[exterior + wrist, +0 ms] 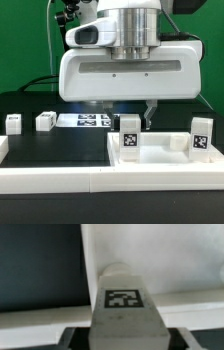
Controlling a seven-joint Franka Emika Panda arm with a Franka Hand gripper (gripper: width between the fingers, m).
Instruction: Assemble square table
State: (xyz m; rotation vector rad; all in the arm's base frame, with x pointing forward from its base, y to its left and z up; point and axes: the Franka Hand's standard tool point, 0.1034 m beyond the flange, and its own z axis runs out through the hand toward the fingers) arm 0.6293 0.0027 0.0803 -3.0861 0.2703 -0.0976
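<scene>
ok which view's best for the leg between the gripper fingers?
Wrist view: the leg sits large mid-frame, its tag facing the camera, dark fingers flush on both sides. Exterior view shows the same leg only small, under the arm.
</scene>
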